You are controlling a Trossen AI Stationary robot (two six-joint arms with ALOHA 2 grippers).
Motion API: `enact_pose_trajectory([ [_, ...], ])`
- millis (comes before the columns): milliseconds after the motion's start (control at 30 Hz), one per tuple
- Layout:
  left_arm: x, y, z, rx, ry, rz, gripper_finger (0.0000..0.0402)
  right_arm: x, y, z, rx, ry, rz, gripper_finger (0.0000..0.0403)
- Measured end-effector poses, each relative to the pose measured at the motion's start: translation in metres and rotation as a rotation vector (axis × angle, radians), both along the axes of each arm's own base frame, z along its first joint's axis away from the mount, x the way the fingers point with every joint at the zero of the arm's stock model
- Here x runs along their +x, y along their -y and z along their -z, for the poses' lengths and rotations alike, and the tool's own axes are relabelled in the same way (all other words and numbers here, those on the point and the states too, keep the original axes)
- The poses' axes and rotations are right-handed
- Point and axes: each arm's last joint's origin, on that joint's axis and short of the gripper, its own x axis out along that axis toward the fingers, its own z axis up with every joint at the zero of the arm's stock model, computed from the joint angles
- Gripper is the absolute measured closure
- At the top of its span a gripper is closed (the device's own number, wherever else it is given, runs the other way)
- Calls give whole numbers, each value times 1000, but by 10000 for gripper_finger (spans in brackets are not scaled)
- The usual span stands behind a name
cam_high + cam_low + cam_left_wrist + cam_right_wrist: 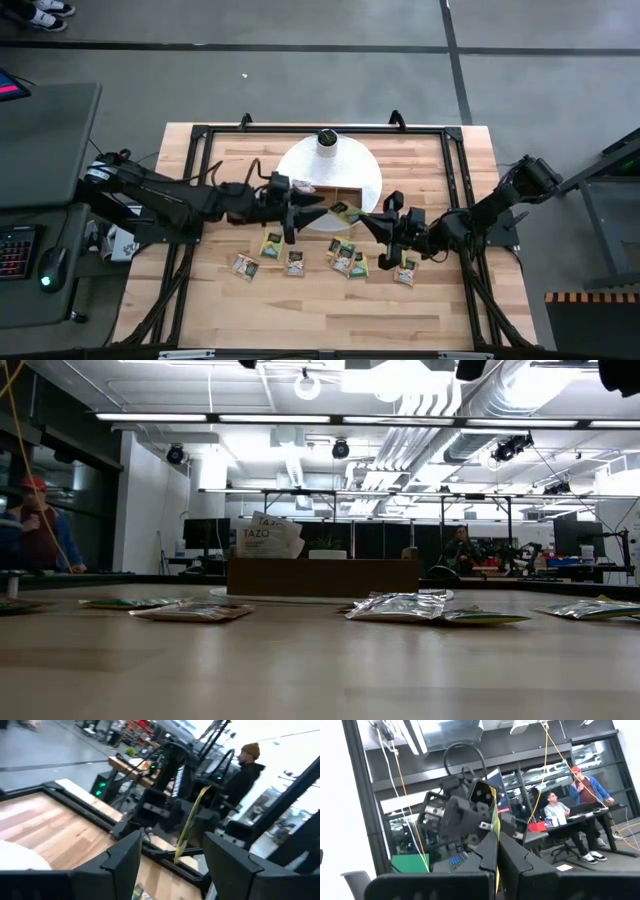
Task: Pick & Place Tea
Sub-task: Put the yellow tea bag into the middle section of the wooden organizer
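My right gripper (366,222) is shut on a green tea sachet (345,210) above the table's middle, just in front of the brown wooden tray (326,190). My left gripper (318,209) is open and faces it from the left. In the left wrist view its fingers stand on either side of the sachet (190,825), which shows edge-on, without touching it. Several more sachets (296,262) lie flat on the table in front. A white sachet (268,538) stands in the tray. Neither gripper shows in the low view. My right gripper pinches the green sachet by its right-hand end (495,827) between its two shut fingers (512,857). The fingers come roughly level from the table's right side. The sachet is lifted clear of the table and sticks out toward my left gripper.
The tray sits on a round white plate (372,170) at the table's far middle, with a small white cylinder with a dark top (326,138) behind it. A black frame (455,190) borders the table. People show in the room beyond.
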Motion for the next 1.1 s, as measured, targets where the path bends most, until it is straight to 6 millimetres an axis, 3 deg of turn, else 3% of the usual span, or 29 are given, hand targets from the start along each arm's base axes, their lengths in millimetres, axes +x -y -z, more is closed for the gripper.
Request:
enact_pose_trajectory([
  [267, 3, -10, -5, 13, 52, 93, 192, 1, -1, 2, 11, -13, -15, 403],
  [1100, 3, -6, 2, 39, -20, 228, 193, 3, -3, 6, 71, -22, -106, 403],
])
